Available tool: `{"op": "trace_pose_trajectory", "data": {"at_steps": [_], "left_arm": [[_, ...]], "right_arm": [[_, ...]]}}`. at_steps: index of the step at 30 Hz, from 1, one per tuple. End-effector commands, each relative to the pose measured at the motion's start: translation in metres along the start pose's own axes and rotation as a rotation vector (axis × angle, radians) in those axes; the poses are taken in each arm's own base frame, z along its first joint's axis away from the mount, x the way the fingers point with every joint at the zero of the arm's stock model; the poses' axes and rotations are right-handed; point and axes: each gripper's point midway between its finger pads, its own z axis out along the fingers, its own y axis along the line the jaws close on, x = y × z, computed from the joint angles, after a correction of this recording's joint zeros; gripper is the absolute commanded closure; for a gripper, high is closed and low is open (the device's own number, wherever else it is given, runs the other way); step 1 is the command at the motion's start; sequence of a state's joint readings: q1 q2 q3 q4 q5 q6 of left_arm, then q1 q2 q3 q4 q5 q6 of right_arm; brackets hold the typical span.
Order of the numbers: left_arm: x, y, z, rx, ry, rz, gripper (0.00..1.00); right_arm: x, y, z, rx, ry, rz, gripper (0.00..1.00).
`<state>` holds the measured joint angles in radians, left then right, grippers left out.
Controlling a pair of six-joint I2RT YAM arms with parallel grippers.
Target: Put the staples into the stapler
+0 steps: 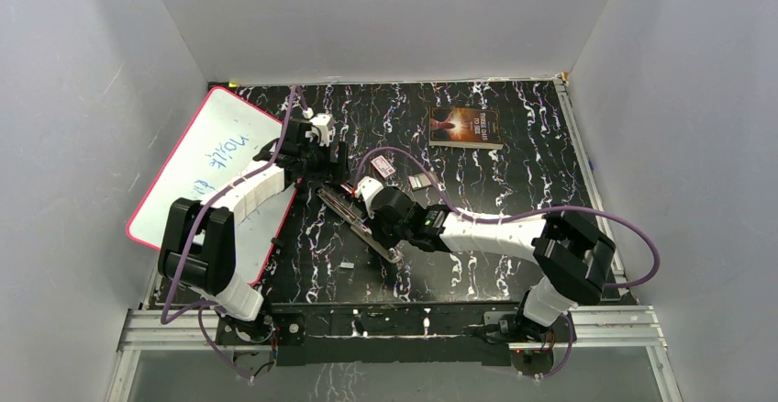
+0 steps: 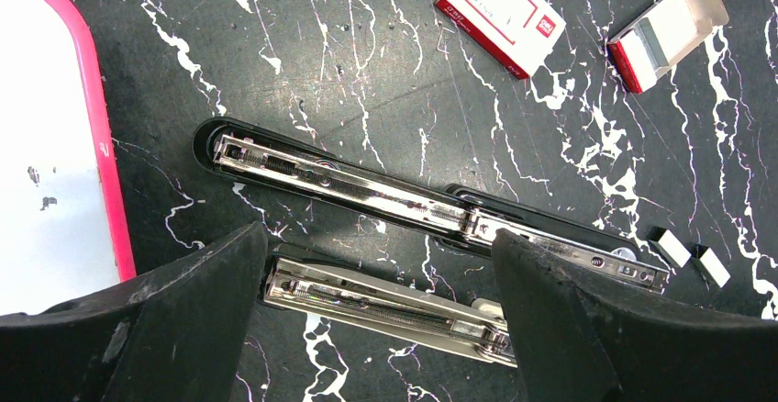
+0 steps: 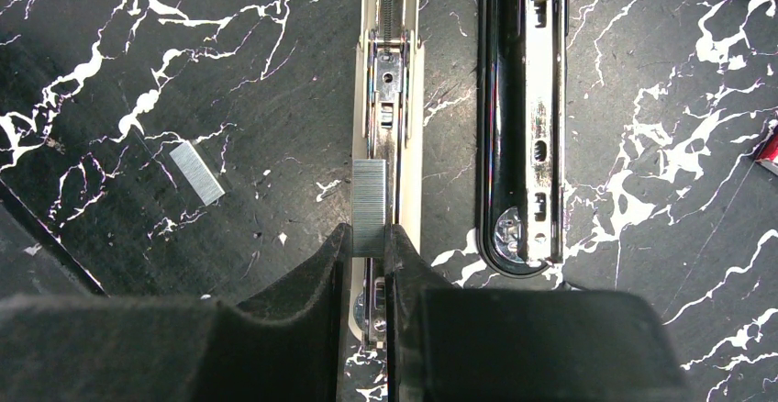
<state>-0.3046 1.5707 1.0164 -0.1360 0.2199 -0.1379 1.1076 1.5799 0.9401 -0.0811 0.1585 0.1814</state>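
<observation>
Right fingers (image 3: pixel 312 283) are pinching one strip of the staples (image 3: pixel 370 195) in a narrow grip, holding it over the left rail of the stapler (image 3: pixel 390 99), which is lying opened flat on the table (image 3: pixel 138 53). The strip is overlapping the rail and not looking seated in the channel yet. Left fingers (image 2: pixel 183 329) are hanging wide apart above the stapler, gripping nothing. A spare strip (image 3: pixel 197 173) is lying at 9 o'clock of the held one. Judging: pickup is looking done, insertion is starting, and seating plus closing are remaining.
</observation>
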Motion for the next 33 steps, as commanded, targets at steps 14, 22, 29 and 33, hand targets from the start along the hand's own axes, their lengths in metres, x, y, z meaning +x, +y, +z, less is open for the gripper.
{"op": "trace_pose_trajectory", "data": {"at_steps": [14, 22, 29, 33], "left_arm": [[-0.015, -0.0019, -0.0046, 0.005, -0.029, 0.013, 0.08], [-0.0146, -0.0023, -0.0046, 0.006, -0.028, 0.013, 0.08], [-0.0145, -0.0019, -0.0041, 0.006, -0.027, 0.013, 0.08], [-0.0144, -0.0016, -0.0039, 0.005, -0.026, 0.012, 0.08]], "right_arm": [[-0.0162, 0.0024, 0.003, 0.011, -0.02, 0.011, 1.0], [-0.0158, 0.0011, 0.0029, 0.018, -0.015, 0.013, 1.0], [-0.0233, 0.0034, -0.0009, 0.003, -0.053, 0.016, 1.0], [-0.0202, 0.0027, 0.001, 0.009, -0.039, 0.013, 1.0]]}}
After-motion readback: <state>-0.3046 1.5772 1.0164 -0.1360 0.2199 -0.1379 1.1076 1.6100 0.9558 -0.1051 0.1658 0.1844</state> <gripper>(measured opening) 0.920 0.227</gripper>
